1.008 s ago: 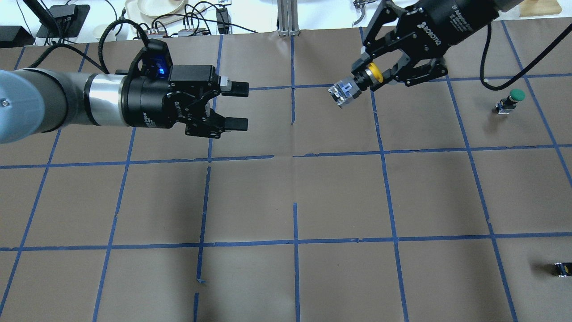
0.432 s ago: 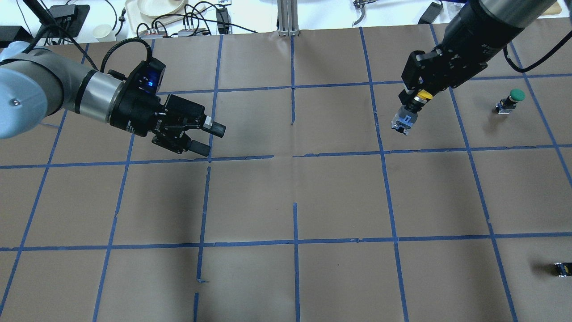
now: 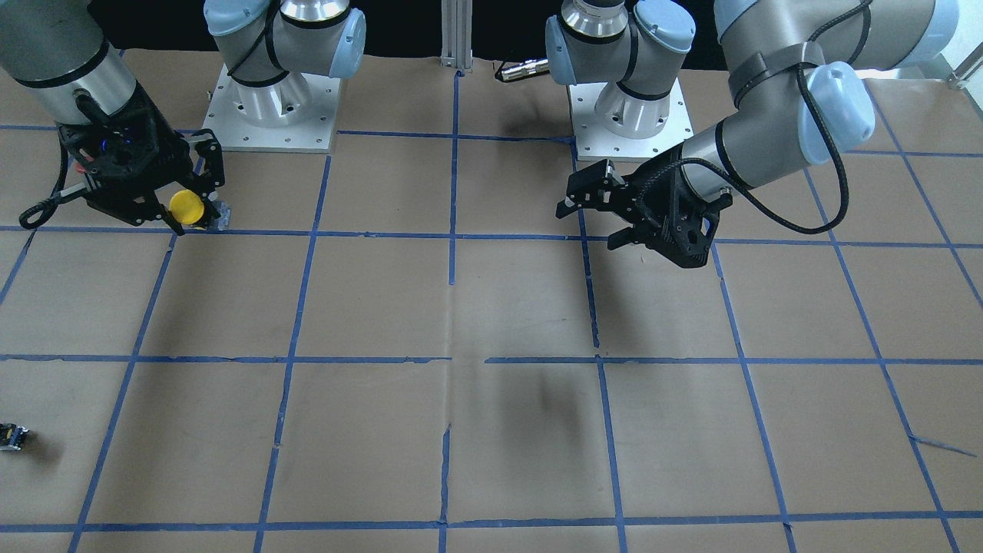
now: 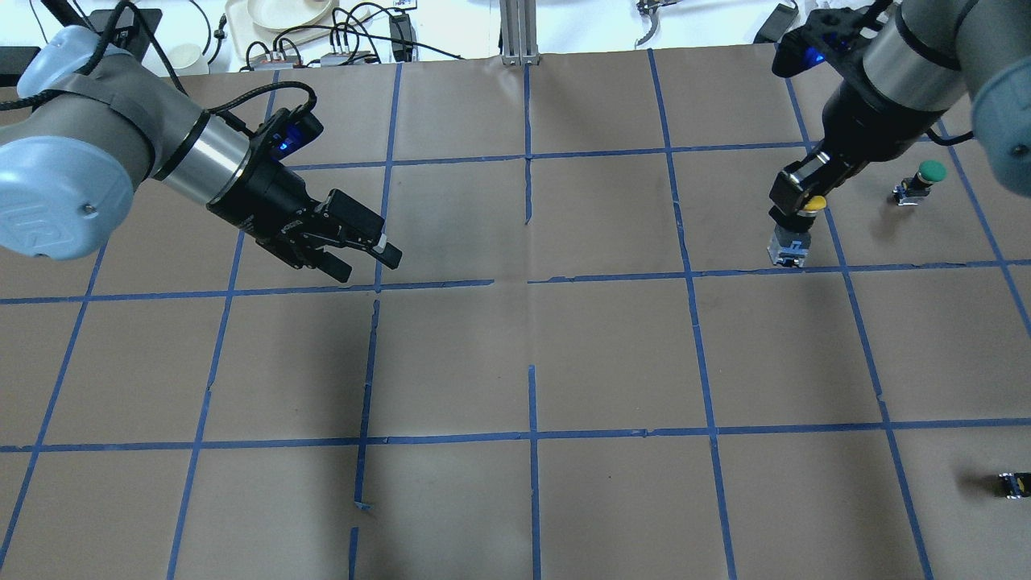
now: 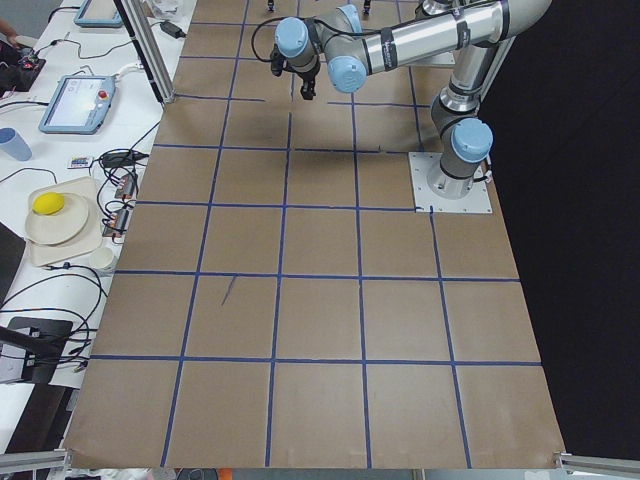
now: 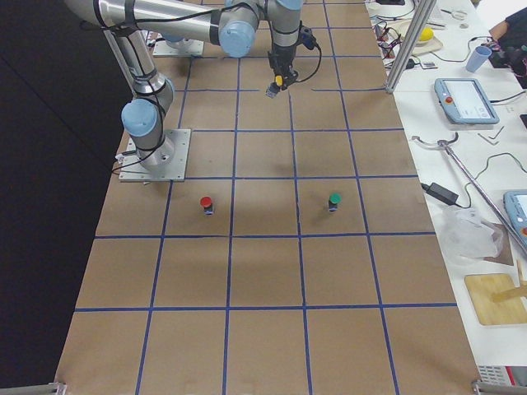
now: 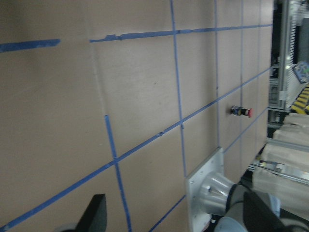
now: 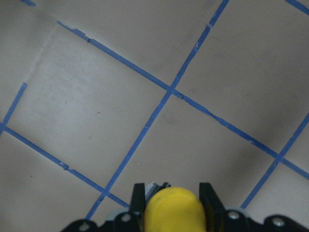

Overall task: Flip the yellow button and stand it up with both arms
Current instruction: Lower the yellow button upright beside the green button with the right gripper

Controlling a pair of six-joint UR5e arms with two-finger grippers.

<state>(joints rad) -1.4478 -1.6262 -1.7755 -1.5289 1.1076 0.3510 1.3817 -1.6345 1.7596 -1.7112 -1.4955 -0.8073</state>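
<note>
The yellow button [image 4: 813,203] is held by my right gripper [image 4: 799,214], which is shut on it below the yellow cap. Its grey blocky body [image 4: 788,246] points down, well clear of the table. In the front-facing view the cap [image 3: 186,206] shows at the right gripper [image 3: 192,211]. The right wrist view shows the cap [image 8: 172,208] between the fingers [image 8: 208,195]. My left gripper [image 4: 367,264] is open and empty, far off to the left, and also shows in the front-facing view [image 3: 593,223].
A green-capped button [image 4: 926,177] stands just right of my right gripper. A small dark component [image 4: 1013,483] lies at the near right edge. A red-capped button [image 6: 206,203] stands near the right arm's base. Cables and a plate sit beyond the far edge.
My right gripper has carried the yellow button to the right and down and turned it from sideways to body-down. My left arm has drawn back and tilted down, still open.
</note>
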